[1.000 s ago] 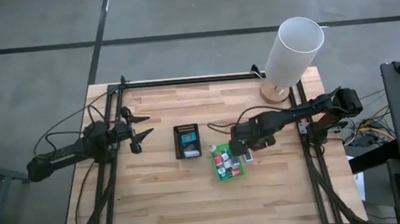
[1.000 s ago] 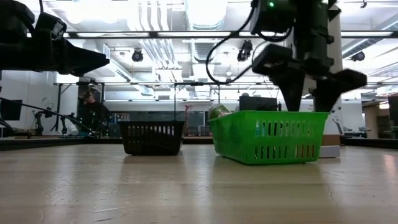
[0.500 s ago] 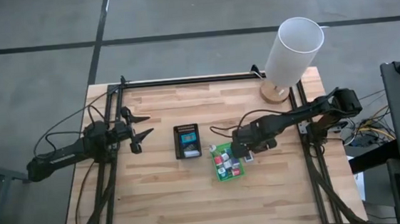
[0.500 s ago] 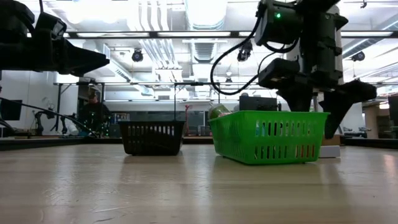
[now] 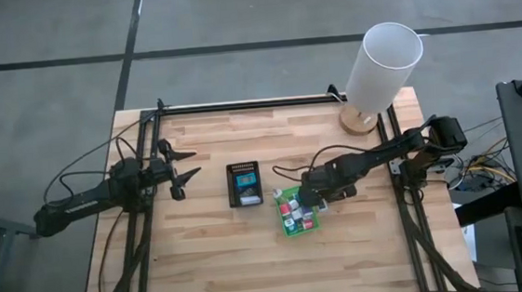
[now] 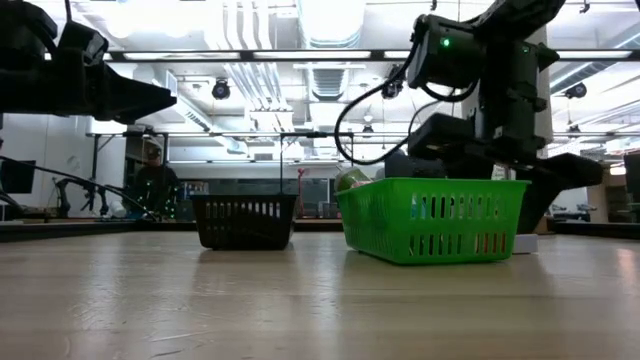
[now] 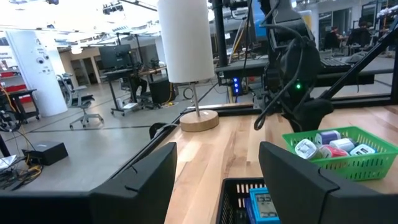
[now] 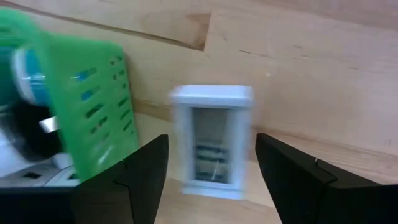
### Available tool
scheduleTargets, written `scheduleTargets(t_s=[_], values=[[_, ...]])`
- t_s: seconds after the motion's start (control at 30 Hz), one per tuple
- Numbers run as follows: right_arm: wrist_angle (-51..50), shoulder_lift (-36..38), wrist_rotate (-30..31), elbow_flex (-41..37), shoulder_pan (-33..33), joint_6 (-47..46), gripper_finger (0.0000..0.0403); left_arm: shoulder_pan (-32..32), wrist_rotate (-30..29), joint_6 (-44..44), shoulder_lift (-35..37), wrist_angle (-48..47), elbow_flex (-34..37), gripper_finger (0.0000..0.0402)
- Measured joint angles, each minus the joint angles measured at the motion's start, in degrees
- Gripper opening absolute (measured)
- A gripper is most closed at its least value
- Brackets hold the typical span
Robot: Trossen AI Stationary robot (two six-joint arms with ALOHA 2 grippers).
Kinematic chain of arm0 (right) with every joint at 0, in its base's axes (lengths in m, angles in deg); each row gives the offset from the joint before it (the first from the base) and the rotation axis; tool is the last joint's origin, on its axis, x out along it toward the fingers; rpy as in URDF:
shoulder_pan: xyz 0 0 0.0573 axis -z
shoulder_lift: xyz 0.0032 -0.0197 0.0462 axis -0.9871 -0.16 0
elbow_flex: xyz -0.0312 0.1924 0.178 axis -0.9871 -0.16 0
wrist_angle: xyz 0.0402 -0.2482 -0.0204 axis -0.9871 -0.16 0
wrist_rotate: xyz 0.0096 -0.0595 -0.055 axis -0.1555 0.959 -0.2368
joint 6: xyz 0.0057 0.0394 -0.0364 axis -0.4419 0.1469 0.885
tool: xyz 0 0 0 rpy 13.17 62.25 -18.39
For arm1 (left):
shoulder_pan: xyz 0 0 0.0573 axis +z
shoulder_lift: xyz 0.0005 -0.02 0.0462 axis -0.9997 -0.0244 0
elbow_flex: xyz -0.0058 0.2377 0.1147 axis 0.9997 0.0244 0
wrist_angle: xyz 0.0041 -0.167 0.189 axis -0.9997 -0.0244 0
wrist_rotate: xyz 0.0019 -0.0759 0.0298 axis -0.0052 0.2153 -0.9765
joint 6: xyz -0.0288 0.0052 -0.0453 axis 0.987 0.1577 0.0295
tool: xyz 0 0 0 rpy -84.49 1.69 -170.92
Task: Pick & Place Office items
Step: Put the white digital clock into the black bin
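Observation:
A bright green tray [image 5: 293,212] holds several small office items [image 7: 329,145], white, red and teal. Left of it stands a black tray [image 5: 244,185] with a teal item [image 5: 243,178] inside. A white flat packet with a clear window [image 8: 211,140] lies on the wood just beside the green tray's right wall [image 8: 93,106]. My right gripper [image 8: 211,186] hangs open and points down, one finger on each side of the packet, apart from it. My left gripper [image 5: 186,167] waits open and level at the table's left.
A tall white lamp [image 5: 380,60] on a round wooden base [image 5: 360,120] stands at the far right corner. Black frame rails [image 5: 239,104] run along the far, left and right edges. Bare wood lies near the front edge [image 5: 252,268].
My right gripper has come down beside the green tray's right wall, toward the white packet. Its fingers have sunk from above the tray's rim to behind the tray in the low view.

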Motion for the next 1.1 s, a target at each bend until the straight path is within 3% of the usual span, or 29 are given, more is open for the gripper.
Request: scheduleTargets(t_s=[0.43, 0.8, 1.1], values=[[1.5, -1.2, -0.8, -0.4, 0.0, -0.5, 0.0198, 0.0, 0.0, 0.0, -0.2, -0.1, 0.0, 0.0234], [2.1, -1.2, -1.0, -0.3, 0.0, -0.9, 0.0139, 0.0, 0.0, 0.0, -0.2, -0.1, 0.0, 0.0234], [1.8, -1.1, -1.1, -0.3, 0.0, -0.9, 0.0135, 0.0, 0.0, 0.0, -0.2, -0.1, 0.0, 0.0234]])
